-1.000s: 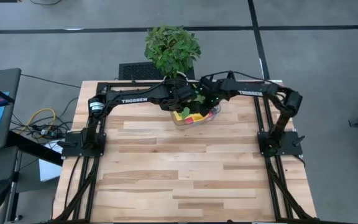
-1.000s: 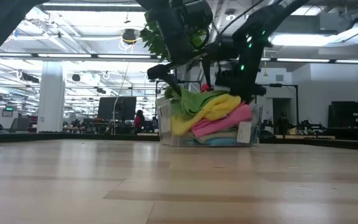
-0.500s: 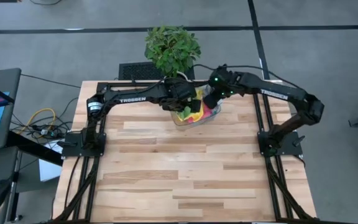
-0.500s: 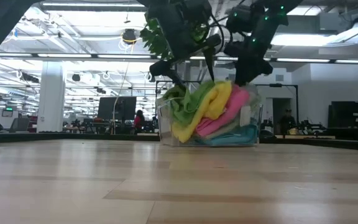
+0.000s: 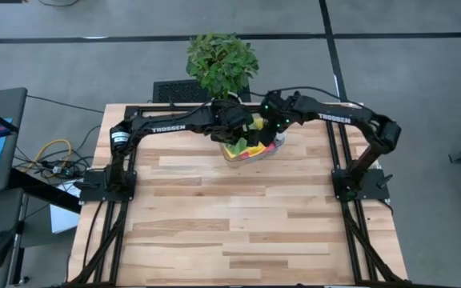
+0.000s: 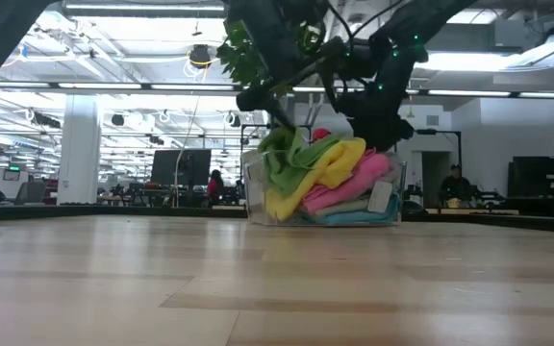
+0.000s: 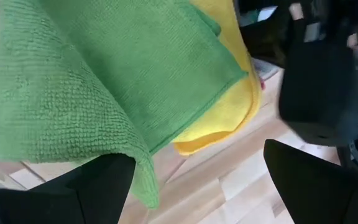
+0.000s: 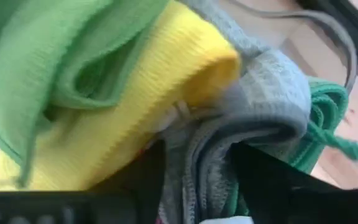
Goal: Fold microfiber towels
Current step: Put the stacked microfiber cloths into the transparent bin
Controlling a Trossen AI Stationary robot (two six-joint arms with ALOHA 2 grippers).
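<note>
At the far edge of the wooden bench (image 5: 238, 216), a clear plastic tray (image 6: 258, 192) holds a heaped, rumpled pile of microfiber towels (image 6: 327, 178): nubby green on top, soft yellow draped beneath, pink, grey and teal below. The left claw (image 7: 194, 180) hangs over the green one, fingers spread wide apart. The right claw (image 8: 194, 168) sits parted among the grey folds, gripping nothing clearly.

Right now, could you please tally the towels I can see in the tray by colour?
Green towel: 1
Yellow towel: 1
Pink towel: 1
Grey towel: 1
Teal towel: 1
Total: at least 5 showing in the tray; any beneath are hidden.
</note>
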